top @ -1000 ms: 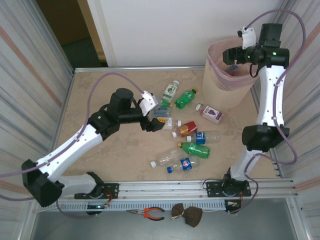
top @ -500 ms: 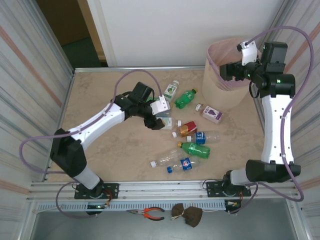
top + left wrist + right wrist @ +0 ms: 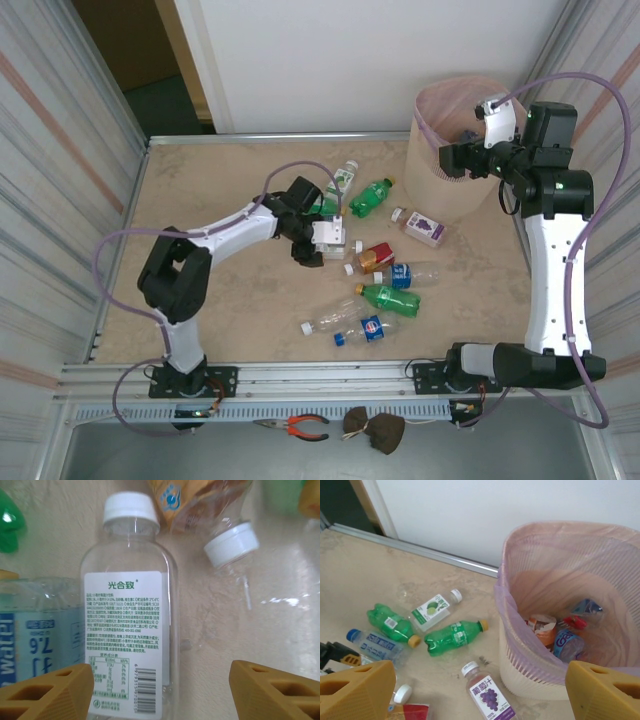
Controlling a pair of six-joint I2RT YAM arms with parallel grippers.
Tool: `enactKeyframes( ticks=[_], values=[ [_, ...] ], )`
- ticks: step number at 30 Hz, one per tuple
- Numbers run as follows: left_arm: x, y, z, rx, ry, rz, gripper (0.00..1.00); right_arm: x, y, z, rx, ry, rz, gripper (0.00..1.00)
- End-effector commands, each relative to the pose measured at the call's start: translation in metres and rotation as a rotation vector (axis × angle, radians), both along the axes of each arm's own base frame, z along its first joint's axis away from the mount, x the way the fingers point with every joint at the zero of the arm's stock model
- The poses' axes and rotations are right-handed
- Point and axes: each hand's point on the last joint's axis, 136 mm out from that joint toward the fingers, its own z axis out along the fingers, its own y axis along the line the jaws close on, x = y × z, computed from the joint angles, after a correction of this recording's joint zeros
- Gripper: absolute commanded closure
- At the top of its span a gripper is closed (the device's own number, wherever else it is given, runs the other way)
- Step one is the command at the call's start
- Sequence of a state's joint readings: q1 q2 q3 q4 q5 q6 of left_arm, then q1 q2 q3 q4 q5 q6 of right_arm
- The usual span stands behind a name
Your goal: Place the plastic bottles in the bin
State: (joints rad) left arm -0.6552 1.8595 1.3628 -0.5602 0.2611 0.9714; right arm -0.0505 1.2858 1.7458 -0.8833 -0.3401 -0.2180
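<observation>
On the beige surface (image 3: 220,180) loose bottles (image 3: 385,297) lie scattered left of the bin (image 3: 440,185), which holds a few more, while the left claw (image 3: 160,690) is spread astride a white-capped clear bottle (image 3: 131,605) and the right claw (image 3: 480,690) hangs spread and empty by the bin's rim.

White-black arms (image 3: 235,225), lilac cables (image 3: 560,76), ochre pincer fingers (image 3: 45,692)
</observation>
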Motion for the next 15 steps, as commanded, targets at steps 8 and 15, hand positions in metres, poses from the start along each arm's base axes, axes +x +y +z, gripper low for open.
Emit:
enactKeyframes(
  ticks=[8,15],
  values=[
    [0.033,0.000,-0.026,0.032,-0.080,0.017,0.27,-0.011,0.004,-0.002,-0.011,0.003,0.010,0.12],
    [0.031,0.004,-0.039,0.045,-0.032,0.033,0.26,-0.010,0.004,-0.001,-0.010,0.002,0.013,0.12]
  ],
)
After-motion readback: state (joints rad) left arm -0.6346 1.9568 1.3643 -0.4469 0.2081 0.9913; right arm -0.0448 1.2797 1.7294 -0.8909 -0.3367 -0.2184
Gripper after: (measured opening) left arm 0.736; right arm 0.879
